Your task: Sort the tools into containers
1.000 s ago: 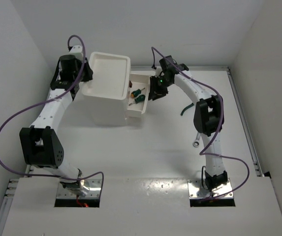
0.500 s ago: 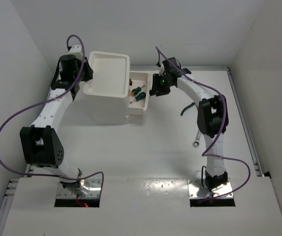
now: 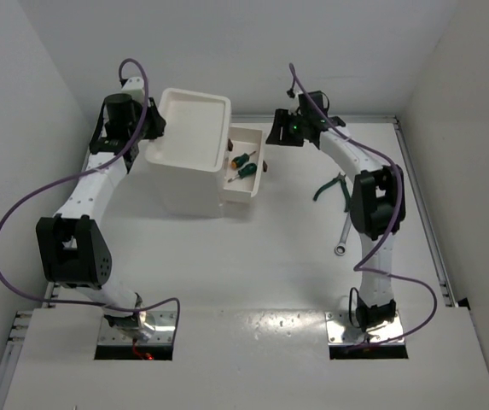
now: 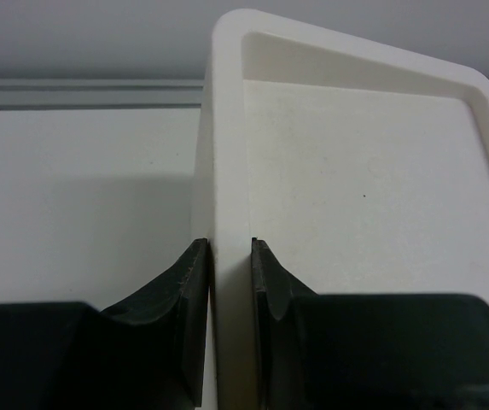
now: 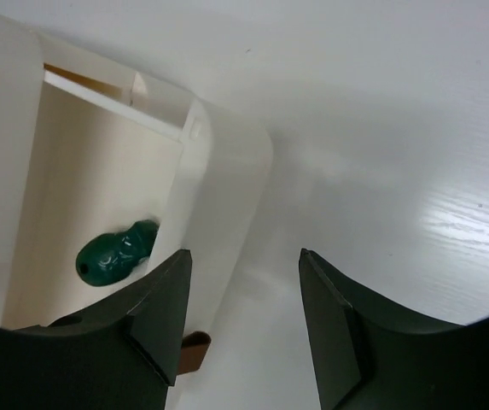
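though spread, right end effector (image 5: 244, 260) beside drawer (image 5: 227, 162)

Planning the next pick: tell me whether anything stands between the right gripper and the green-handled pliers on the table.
Nothing visible does. The right gripper, jaws open beside the open drawer, has only bare tabletop between it and the green-handled pliers.
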Tool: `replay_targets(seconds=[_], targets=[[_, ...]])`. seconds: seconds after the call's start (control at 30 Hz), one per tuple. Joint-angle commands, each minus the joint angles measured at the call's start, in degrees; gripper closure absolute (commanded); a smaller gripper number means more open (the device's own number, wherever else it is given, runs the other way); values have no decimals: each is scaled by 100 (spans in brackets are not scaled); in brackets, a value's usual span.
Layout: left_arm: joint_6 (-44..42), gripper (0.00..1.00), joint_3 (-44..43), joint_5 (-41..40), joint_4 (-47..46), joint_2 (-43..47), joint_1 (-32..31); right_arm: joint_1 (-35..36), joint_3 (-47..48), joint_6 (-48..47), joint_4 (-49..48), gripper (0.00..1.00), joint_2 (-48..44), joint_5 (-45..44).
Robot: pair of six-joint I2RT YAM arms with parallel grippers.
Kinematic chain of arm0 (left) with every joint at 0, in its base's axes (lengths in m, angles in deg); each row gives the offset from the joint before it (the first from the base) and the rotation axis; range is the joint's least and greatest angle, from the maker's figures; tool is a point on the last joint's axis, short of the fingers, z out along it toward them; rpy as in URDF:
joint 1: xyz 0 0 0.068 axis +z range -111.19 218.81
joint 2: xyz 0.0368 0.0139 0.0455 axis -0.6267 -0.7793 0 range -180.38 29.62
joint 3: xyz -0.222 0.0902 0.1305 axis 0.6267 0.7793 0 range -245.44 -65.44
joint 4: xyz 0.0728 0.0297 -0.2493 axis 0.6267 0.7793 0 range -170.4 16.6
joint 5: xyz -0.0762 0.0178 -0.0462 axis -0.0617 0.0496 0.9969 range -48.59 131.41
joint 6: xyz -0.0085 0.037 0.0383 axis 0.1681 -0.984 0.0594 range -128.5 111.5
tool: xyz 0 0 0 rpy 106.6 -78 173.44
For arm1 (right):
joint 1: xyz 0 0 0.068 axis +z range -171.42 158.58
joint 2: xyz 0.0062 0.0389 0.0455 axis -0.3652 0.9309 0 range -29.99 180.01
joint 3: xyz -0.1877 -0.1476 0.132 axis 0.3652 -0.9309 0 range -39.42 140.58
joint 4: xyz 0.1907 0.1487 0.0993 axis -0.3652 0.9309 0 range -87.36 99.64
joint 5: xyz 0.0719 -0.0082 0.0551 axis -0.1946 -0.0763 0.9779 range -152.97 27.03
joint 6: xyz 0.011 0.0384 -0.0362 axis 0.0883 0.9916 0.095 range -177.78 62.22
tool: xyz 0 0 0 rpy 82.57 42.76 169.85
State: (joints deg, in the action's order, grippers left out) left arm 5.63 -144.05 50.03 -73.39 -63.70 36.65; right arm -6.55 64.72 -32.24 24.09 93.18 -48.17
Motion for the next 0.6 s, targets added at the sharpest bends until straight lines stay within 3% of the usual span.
replay_targets(seconds=[0.0, 0.57], targets=[[406, 100, 654, 948, 1444, -802, -286, 165, 362, 171, -308, 45, 207, 364], [354, 100, 654, 896, 1444, -855, -286, 569, 73, 453, -301, 44, 322, 1332]])
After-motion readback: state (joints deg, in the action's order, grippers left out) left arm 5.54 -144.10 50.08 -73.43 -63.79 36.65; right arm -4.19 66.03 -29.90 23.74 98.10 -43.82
